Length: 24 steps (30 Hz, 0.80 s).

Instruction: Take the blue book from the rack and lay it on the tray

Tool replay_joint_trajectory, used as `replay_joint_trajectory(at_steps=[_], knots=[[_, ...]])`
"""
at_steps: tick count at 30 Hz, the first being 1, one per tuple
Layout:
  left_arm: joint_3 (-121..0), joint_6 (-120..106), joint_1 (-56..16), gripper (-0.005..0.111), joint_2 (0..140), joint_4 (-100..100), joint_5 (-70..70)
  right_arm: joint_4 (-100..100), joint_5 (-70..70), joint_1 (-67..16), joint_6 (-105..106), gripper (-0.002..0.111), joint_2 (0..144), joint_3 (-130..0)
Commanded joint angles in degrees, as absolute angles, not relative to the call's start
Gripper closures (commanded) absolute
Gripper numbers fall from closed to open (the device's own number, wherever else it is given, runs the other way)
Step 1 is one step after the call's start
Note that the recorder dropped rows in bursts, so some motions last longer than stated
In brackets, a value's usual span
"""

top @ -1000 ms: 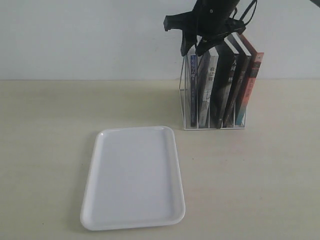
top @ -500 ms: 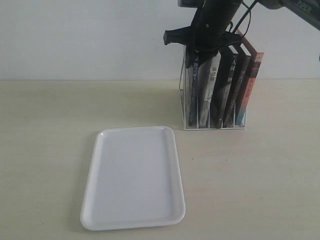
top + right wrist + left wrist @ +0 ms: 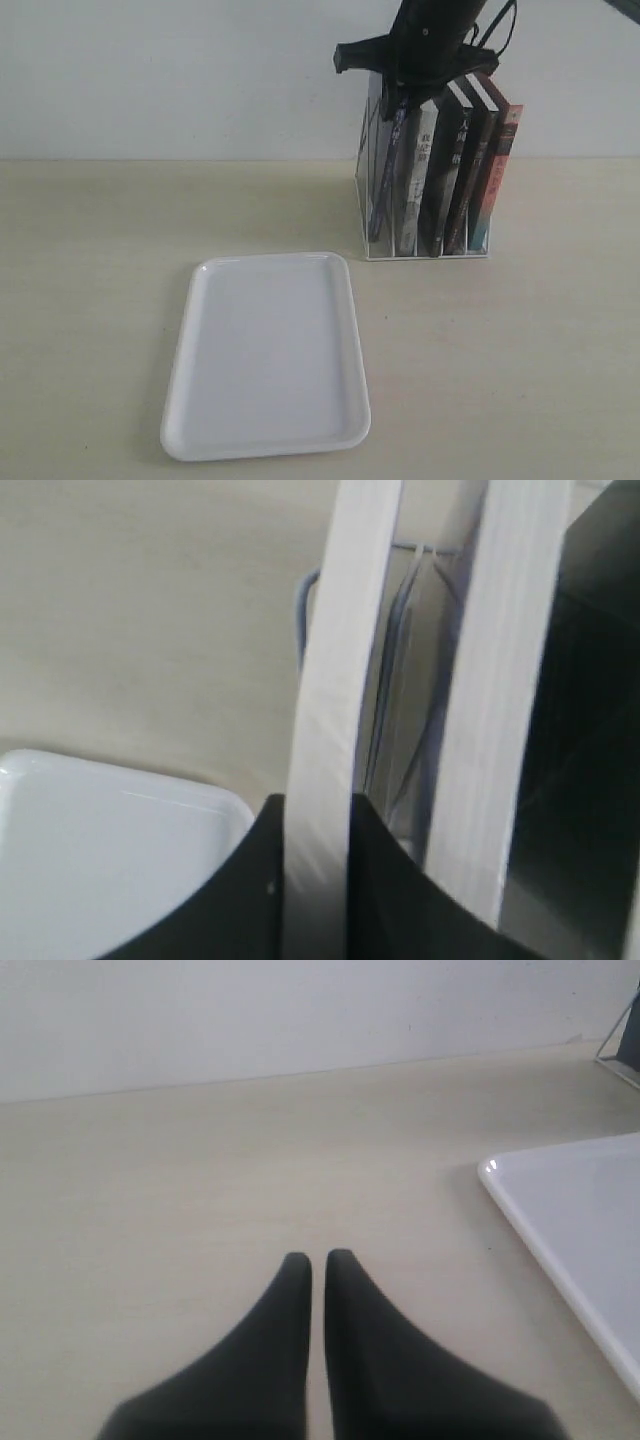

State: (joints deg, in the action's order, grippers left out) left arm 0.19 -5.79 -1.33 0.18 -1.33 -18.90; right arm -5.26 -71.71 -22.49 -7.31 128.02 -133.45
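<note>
The blue book (image 3: 385,175) stands tilted in the leftmost slot of the white wire rack (image 3: 362,200), its top leaning right under my right gripper (image 3: 402,88). That gripper is shut on the book's top edge. In the right wrist view the black fingers (image 3: 385,880) clamp the book's pale page edge (image 3: 325,680), with rack wires (image 3: 400,640) behind. The white tray (image 3: 268,355) lies flat on the table in front and to the left of the rack. My left gripper (image 3: 317,1258) is shut on nothing, low over bare table beside the tray (image 3: 575,1220).
A white-spined book (image 3: 412,190), two black-spined books (image 3: 447,170) and a red-orange-spined book (image 3: 497,170) stand in the rack's other slots, leaning right. A white wall rises behind the beige table (image 3: 100,300).
My right gripper came down from above the books and shut on the blue book's top. The book now leans, top to the right, and sits a little higher in its slot.
</note>
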Motion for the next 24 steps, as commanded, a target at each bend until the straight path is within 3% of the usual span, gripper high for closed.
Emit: replay_joint_trajectory(at_steps=[1, 24], knots=[[0.00, -6.02, -1.22, 0.102, 0.00, -1.46, -18.00, -6.24, -69.96, -22.44, -6.99, 0.108, 120.16, -133.91], [0.00, -6.02, -1.22, 0.102, 0.00, -1.46, -18.00, -6.69, -69.96, -22.44, -6.00, 0.108, 113.26, -133.91]])
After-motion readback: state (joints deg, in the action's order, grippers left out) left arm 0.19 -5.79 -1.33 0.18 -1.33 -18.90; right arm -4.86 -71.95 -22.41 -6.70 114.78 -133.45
